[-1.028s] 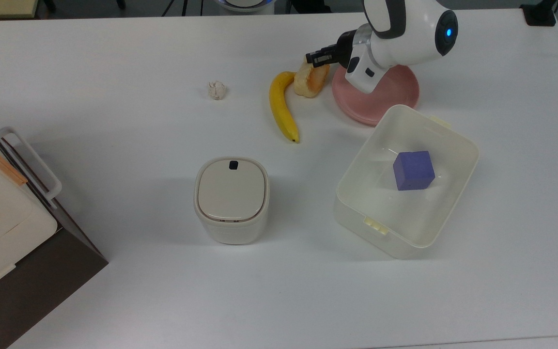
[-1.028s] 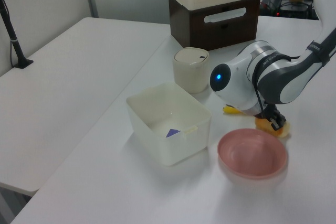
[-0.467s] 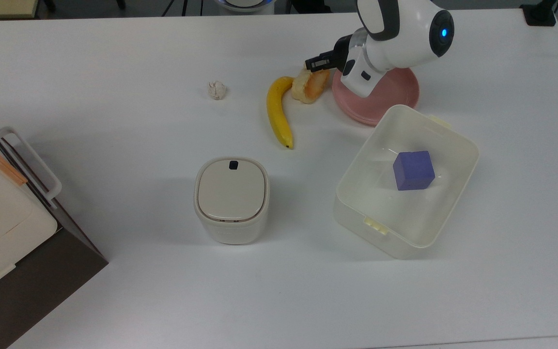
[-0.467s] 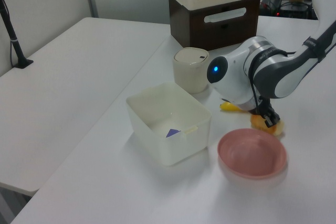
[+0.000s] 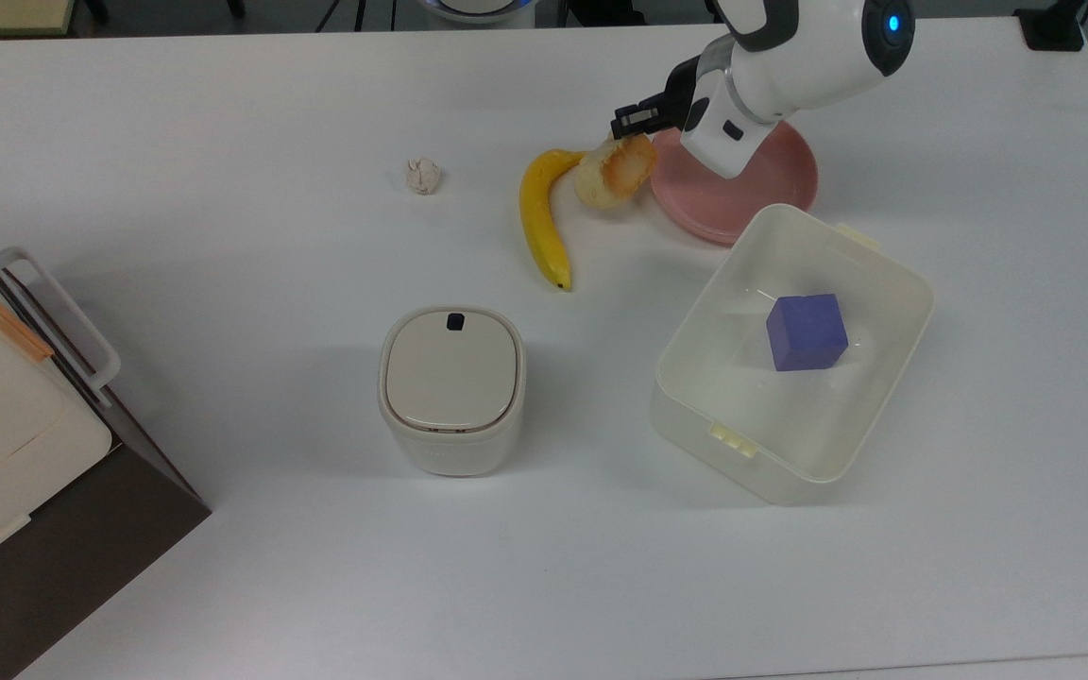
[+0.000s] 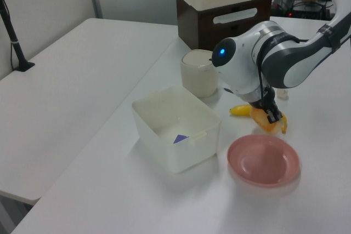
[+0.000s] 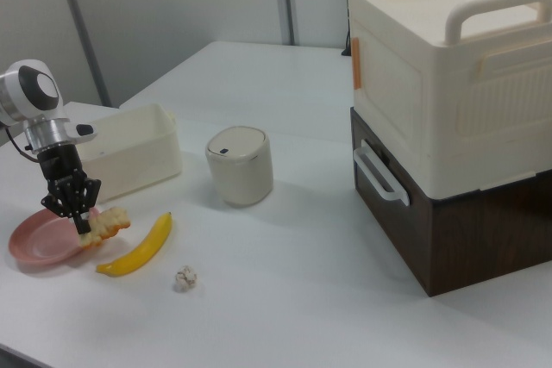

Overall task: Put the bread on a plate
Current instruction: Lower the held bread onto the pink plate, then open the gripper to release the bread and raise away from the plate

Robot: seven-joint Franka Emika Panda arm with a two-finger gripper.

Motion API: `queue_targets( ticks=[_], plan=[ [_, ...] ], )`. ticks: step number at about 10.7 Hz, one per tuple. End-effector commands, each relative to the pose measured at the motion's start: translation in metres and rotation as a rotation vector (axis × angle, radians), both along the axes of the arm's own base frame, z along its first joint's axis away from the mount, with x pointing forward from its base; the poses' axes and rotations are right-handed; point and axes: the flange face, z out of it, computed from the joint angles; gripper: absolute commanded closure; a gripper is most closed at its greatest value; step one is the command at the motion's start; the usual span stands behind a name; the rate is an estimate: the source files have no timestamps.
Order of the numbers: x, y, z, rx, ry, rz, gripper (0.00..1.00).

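While the counter (image 5: 223,113) carries the same things as a second ago, the arm is seen to have risen and the bread (image 5: 614,170) has been lifted with it. The plate (image 5: 771,175) is taken as the landmark. A large cream case on a dark brown base (image 7: 448,127) is seen well apart from the plate, at the far end of the counter. A cream tub (image 5: 794,354) lies just beside the plate, toward the bottom of the top view, with a purple cube (image 5: 807,331) inside it. A lidded cream canister (image 5: 451,389) stands farther from the plate than the tub. The plate itself has not shifted.

A banana (image 5: 541,212) is found near the plate, at the top view's left of it; compared with a second ago it has been swung slightly, its lower tip now lying more to the top view's left. The bread is held between banana and plate, just off the plate's rim and touching or nearly touching the banana's upper end. Its long axis is set diagonally in the top view, the browned end pointing up and toward the plate, the pale end down toward the banana. In the right view it appears raised clear of the counter. The tool (image 5: 636,121) is closed on the bread's upper end. A crumpled paper ball (image 5: 422,176) lies beyond the banana, well apart from the plate, unmoved.
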Motion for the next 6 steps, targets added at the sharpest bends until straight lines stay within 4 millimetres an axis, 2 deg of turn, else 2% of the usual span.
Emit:
queue_targets(
  ticks=[1,2,3,6],
  plan=[
    [-0.011,0.031,0.026,0.025,-0.041,0.02,1.0],
    [-0.009,0.038,0.033,0.04,-0.058,0.003,1.0],
    [-0.011,0.056,0.042,0.064,-0.075,0.004,1.0],
    [-0.027,0.095,0.023,0.05,-0.088,0.015,1.0]
  ],
)
